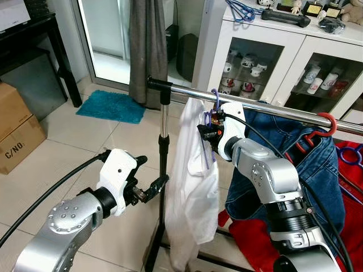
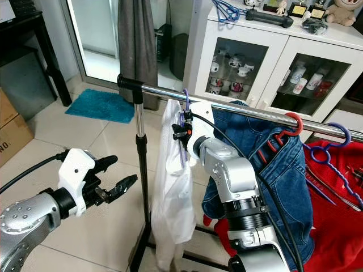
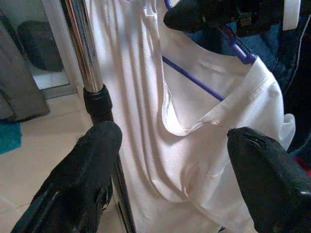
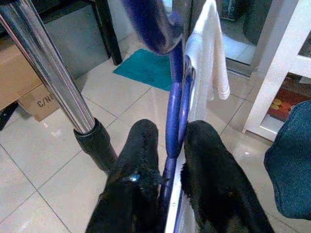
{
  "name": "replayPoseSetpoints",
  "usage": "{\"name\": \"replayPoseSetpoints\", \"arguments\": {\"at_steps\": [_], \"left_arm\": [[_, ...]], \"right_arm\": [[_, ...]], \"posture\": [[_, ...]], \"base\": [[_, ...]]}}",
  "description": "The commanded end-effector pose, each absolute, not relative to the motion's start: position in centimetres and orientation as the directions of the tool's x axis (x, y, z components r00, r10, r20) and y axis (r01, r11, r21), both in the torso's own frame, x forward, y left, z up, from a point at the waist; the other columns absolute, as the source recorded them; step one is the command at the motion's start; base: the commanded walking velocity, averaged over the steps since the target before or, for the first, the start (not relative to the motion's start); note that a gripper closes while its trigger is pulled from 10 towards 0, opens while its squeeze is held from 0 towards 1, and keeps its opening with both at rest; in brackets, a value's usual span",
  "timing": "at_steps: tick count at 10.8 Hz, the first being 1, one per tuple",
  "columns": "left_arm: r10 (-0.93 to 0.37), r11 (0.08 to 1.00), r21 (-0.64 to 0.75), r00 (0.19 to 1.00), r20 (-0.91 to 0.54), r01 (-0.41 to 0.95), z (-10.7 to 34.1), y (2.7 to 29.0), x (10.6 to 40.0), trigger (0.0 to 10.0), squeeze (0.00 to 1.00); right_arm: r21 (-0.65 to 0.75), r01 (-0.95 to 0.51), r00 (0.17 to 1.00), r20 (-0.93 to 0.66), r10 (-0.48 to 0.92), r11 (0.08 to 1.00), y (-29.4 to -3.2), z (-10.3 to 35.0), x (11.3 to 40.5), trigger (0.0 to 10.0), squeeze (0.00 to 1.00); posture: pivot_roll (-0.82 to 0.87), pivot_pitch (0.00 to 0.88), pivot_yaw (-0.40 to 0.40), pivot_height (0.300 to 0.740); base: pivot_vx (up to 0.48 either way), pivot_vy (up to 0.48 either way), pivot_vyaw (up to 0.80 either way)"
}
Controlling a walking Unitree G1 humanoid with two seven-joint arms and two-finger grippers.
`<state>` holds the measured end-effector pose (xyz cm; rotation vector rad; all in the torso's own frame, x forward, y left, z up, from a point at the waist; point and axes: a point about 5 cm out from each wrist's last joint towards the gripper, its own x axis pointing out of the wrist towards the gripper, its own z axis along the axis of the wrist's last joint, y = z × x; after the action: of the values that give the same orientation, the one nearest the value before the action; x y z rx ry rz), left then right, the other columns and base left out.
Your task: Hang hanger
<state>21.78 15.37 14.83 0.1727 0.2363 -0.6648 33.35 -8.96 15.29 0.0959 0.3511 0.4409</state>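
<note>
Right tool [image 1: 207, 129] is clamped on the neck of the purple hanger [image 4: 174, 121]; in the right wrist view both black fingers [image 4: 138, 165] pinch the purple wire between them. The hanger's hook [image 1: 215, 97] sits over the chrome rail [image 1: 272, 107], near the rail's left end, just at 3 o'clock of the black end cap [image 1: 159, 84]. A white shirt [image 1: 190, 187] hangs from the hanger, draping straight down beside the stand's upright pole [image 1: 163, 136].

Left tool [image 1: 148, 191] is spread wide, holding nothing. It hovers at 9 o'clock of the shirt's lower half, close to the pole, not touching the cloth as far as I can tell. In the left wrist view its two fingertips [image 3: 92, 160] frame the shirt collar and the pole's black collar joint [image 3: 97, 103].

On the same rail, at 3 o'clock of the right arm: blue jeans [image 1: 306, 170] on a red hanger [image 1: 324, 126], then a blue hanger [image 2: 334, 141] with red fabric [image 2: 340, 226] below.

Background: white cabinet [image 1: 249, 51] with glass doors and mugs inside at 12 o'clock, grey curtain [image 1: 146, 51] at 11 o'clock, teal mat [image 1: 112, 106] on the tiled floor [image 1: 74, 153], cardboard boxes [image 1: 17, 127] at 9 o'clock.
</note>
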Motion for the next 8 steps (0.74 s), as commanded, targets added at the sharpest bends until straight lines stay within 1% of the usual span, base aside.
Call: {"name": "replayPoseSetpoints", "arguments": {"at_steps": [1, 6, 7, 8], "left_arm": [[-0.590, 0.770, 0.093, 0.760, -0.273, 0.631, 14.8, 15.2, 22.0, 10.0, 0.00], [-0.566, 0.789, 0.129, 0.792, -0.227, 0.601, 14.8, 15.1, 22.8, 10.0, 0.00], [-0.517, 0.837, 0.101, 0.837, -0.177, 0.538, 15.0, 15.3, 23.3, 10.0, 0.00], [-0.476, 0.870, 0.067, 0.867, -0.150, 0.489, 15.0, 15.3, 23.6, 10.0, 0.00]], "right_arm": [[0.153, -0.382, 0.866, -0.286, 0.411, 0.911, -9.7, 16.1, 33.9, 0.0, 0.00], [0.128, -0.421, 0.864, -0.244, 0.440, 0.898, -10.5, 16.9, 33.9, 0.0, 0.00], [0.124, -0.470, 0.855, -0.184, 0.485, 0.874, -10.5, 17.5, 33.5, 0.0, 0.00], [0.122, -0.491, 0.848, -0.160, 0.505, 0.862, -10.7, 17.8, 33.0, 0.0, 0.00]], "posture": [[0.16, 0.000, -0.072, 0.740], [0.16, 0.000, -0.072, 0.740], [0.17, 0.000, -0.080, 0.740], [0.18, 0.000, -0.084, 0.740]], "base": [[0.000, 0.000, 0.00], [0.000, 0.000, 0.00], [0.000, 0.000, 0.00], [0.000, 0.000, 0.00]]}}
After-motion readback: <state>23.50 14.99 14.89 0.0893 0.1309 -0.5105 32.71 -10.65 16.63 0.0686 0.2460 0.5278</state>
